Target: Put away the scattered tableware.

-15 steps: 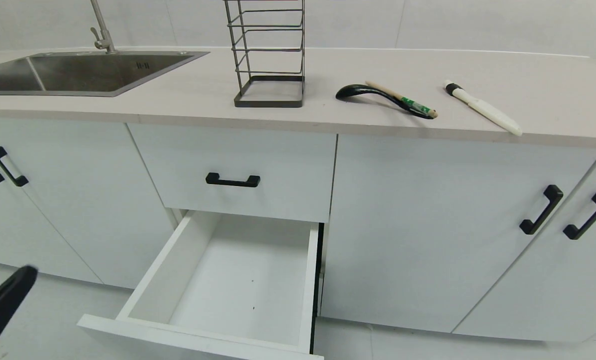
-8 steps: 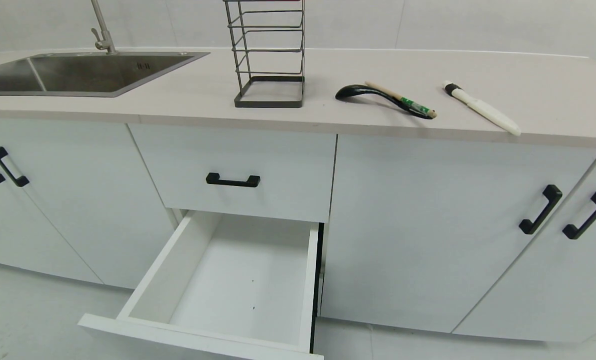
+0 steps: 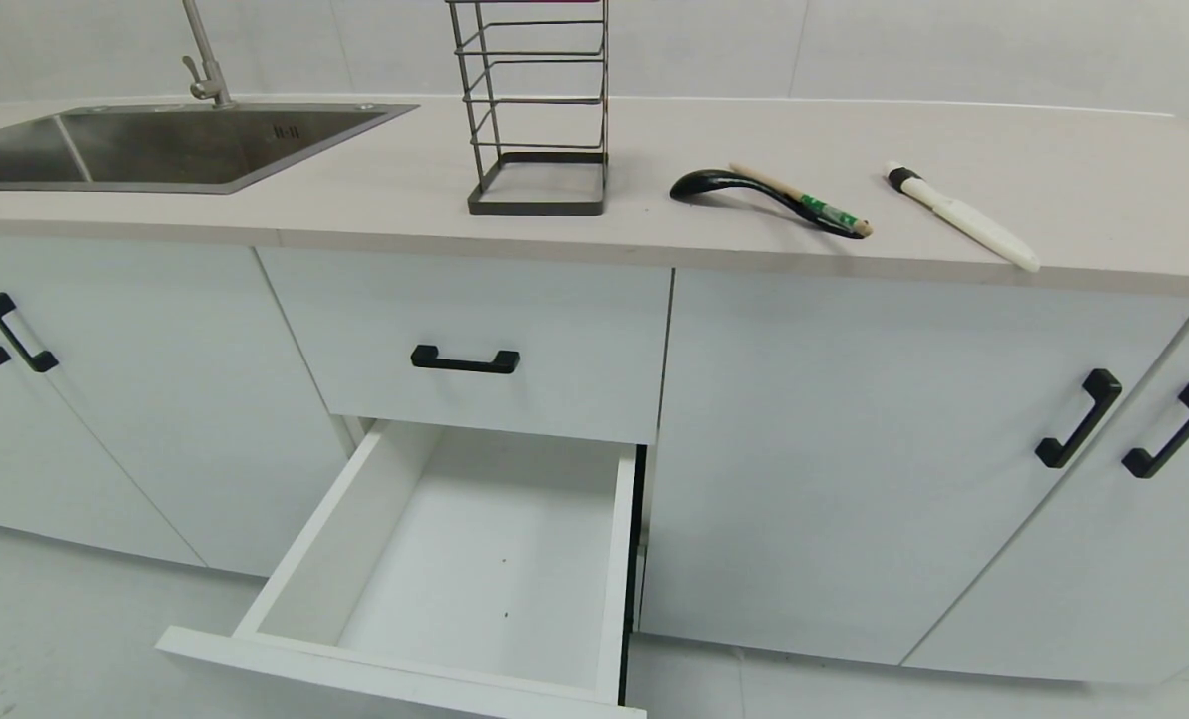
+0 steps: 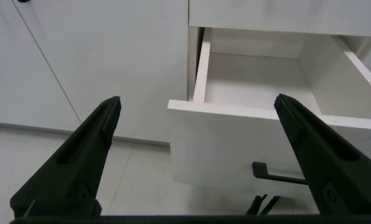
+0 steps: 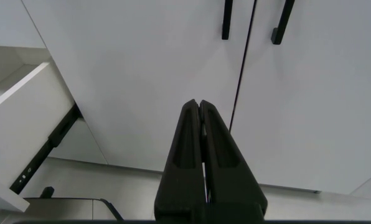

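Countertop [image 3: 354, 200]: the tableware lies at its right-hand portion, at 3 o'clock from the wire rack [image 3: 534, 208]; the black spoon [image 3: 696, 183] is nearest the rack, bowl toward it, handle running toward 4 o'clock; a wooden stick with a green band [image 3: 799, 198] lies across that handle, touching it; the white utensil with a black collar [image 3: 963, 218] lies apart from both, at 3 o'clock from them, its tip near the counter's front edge.

Sink [image 3: 155, 145] with faucet [image 3: 200, 60]: at 9 o'clock from the rack.

Cabinet front: the upper drawer [image 3: 474, 310] is closed, its black handle [image 3: 464, 359] horizontal; the lower drawer [image 3: 304, 539], at 6 o'clock from it, is pulled out, its white floor exposed; two doors with black handles [image 3: 1078, 419] stand at 3 o'clock from the drawers.

Left gripper [image 4: 198, 101]: fingers spread wide, nothing between them; it sits low in front of the pulled-out drawer's front panel [image 4: 248, 143].

Right gripper [image 5: 200, 104]: fingers pressed together, nothing held; it faces the white cabinet doors [image 5: 142, 74], with the pulled-out drawer's side [image 5: 17, 118] beside it.
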You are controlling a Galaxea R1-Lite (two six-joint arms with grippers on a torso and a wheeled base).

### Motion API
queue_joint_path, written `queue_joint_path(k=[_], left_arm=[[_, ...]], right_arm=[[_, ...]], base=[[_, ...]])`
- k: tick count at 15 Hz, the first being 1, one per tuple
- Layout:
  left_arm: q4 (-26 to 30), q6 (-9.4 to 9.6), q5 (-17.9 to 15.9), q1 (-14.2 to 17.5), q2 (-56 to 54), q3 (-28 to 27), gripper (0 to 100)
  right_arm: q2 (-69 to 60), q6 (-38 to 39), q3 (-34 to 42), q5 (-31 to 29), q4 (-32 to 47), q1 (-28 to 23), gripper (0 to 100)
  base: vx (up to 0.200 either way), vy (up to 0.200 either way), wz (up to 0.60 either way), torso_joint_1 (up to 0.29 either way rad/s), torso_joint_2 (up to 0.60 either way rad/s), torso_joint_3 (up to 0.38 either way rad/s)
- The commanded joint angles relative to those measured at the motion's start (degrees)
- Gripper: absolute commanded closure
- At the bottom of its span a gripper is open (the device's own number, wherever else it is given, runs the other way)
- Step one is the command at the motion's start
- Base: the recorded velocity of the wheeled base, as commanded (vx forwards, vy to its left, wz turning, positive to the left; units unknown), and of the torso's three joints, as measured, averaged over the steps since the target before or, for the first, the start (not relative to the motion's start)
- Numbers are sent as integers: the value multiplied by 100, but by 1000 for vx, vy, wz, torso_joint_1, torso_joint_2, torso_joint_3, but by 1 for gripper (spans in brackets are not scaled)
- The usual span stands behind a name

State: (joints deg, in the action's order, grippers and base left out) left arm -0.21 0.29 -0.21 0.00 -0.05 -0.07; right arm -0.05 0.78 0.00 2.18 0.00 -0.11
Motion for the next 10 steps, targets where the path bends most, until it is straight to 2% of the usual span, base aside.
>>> queue_joint_path(k=[1,3,10], left_arm=[[-6,-38,-6,0,5,7,0],[-6,-20,-32,0,5,7,0],[3,-12,3,0,5,7,0]], right_arm=[[5,1,0,2,0,-7,100],[5,1,0,2,0,2,100],[5,1,0,2,0,2,100]], base=[[0,0,0,0,0,0],[0,0,0,0,0,0],[-200,-200,0,2,2,2]])
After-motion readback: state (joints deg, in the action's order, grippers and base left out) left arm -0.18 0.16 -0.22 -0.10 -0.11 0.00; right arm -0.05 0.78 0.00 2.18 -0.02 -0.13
